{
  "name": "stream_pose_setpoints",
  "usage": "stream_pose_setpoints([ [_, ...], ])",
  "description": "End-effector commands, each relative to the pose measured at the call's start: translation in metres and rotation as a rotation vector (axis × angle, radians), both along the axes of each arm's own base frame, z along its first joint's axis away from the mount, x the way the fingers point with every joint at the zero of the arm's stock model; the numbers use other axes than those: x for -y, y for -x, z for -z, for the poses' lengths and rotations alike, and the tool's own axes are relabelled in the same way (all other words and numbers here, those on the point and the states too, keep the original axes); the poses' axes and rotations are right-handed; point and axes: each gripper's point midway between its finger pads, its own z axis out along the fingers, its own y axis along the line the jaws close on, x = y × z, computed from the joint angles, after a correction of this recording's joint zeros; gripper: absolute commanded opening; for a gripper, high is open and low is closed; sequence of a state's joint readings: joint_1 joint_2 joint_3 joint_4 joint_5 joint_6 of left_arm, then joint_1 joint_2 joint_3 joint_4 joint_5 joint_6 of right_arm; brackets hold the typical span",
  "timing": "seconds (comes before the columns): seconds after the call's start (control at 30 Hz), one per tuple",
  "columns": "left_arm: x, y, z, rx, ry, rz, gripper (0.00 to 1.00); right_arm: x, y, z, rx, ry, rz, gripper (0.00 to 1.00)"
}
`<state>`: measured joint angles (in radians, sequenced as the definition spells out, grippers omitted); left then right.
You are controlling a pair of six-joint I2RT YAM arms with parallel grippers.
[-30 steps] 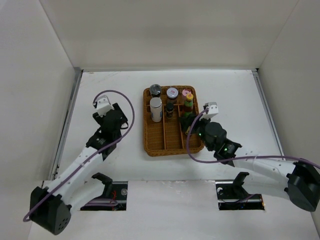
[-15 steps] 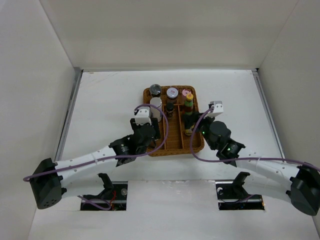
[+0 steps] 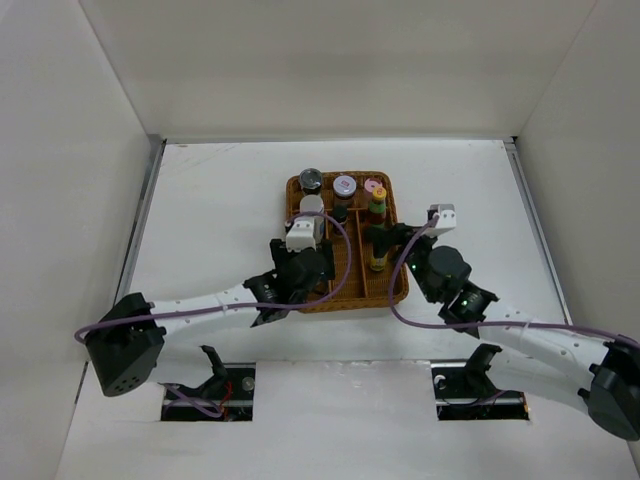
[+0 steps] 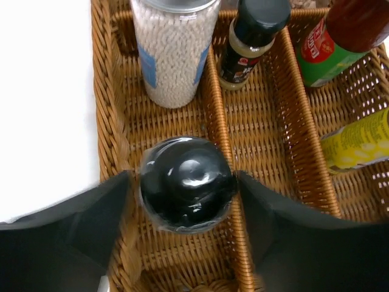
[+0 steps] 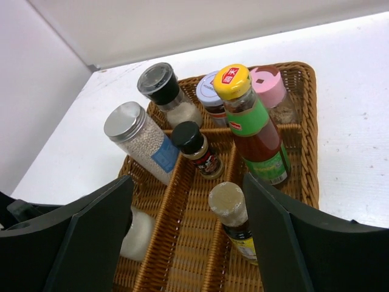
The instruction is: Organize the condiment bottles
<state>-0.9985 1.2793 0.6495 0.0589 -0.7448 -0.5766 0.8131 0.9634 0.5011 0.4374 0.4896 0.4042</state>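
A black-lidded jar [image 4: 185, 191] stands in the left compartment of the wicker tray [image 4: 109, 121]. My left gripper [image 4: 184, 182] is open around it, with a thin gap at each finger. A brown yellow-labelled bottle [image 5: 231, 213] stands in the right compartment between the fingers of my open right gripper [image 5: 187, 182], untouched. Further back stand a white cylinder with a grey cap [image 5: 143, 143], a small black-capped bottle [image 5: 197, 149] and a green-labelled yellow-capped bottle [image 5: 252, 128]. Black-, grey- and pink-lidded jars [image 3: 344, 185] fill the far row.
The tray [image 3: 398, 290] lies mid-table, its near half partly covered by both grippers. White table surface [image 3: 210, 220] spreads to either side, closed in by white walls. Purple cables loop over both arms.
My left arm has swung in from the left side of the table to the tray's left compartment and its jaws have opened off the jar. My right gripper's jaws have widened a little.
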Motion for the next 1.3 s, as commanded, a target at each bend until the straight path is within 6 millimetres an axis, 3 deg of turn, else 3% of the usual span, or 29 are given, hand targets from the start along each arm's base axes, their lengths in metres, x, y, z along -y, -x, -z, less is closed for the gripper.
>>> stream_pose_setpoints([
  [0.0, 0.003, -0.005, -0.026, 0.064, 0.105, -0.015, 0.83, 0.007, -0.002, -0.019, 0.057, -0.073, 0.031, 0.81],
  [0.07, -0.002, -0.005, -0.040, 0.091, 0.134, -0.026, 1.00, 0.009, -0.002, -0.020, 0.060, -0.077, 0.037, 0.82],
  [0.1, -0.005, -0.006, -0.048, 0.106, 0.144, -0.031, 1.00, 0.010, -0.002, -0.021, 0.064, -0.080, 0.042, 0.83],
  [0.2, -0.016, -0.008, -0.078, 0.166, 0.184, -0.049, 1.00, 0.014, -0.002, -0.022, 0.072, -0.088, 0.059, 1.00],
  [0.33, -0.042, -0.007, -0.112, 0.251, 0.241, -0.126, 1.00, 0.031, -0.006, -0.019, 0.072, -0.088, 0.140, 1.00],
  [0.43, -0.051, -0.009, -0.121, 0.267, 0.300, -0.112, 1.00, 0.044, -0.006, -0.019, 0.077, -0.101, 0.193, 1.00],
  [0.53, -0.076, -0.015, -0.111, 0.255, 0.344, -0.178, 1.00, 0.055, -0.004, -0.023, 0.097, -0.126, 0.225, 1.00],
  [0.73, -0.161, -0.028, -0.070, 0.133, 0.323, -0.453, 1.00, 0.082, -0.003, -0.026, 0.123, -0.195, 0.312, 1.00],
  [0.8, -0.176, -0.028, -0.066, 0.087, 0.314, -0.495, 1.00, 0.088, -0.004, -0.024, 0.120, -0.212, 0.330, 1.00],
  [0.93, -0.173, -0.026, -0.075, 0.052, 0.332, -0.467, 1.00, 0.102, -0.007, -0.018, 0.109, -0.234, 0.375, 1.00],
  [1.1, -0.146, -0.020, -0.115, 0.129, 0.422, -0.342, 1.00, 0.121, -0.009, -0.013, 0.103, -0.246, 0.432, 1.00],
  [1.27, -0.131, -0.020, -0.128, 0.142, 0.436, -0.288, 1.00, 0.146, -0.010, -0.008, 0.097, -0.248, 0.515, 1.00],
])
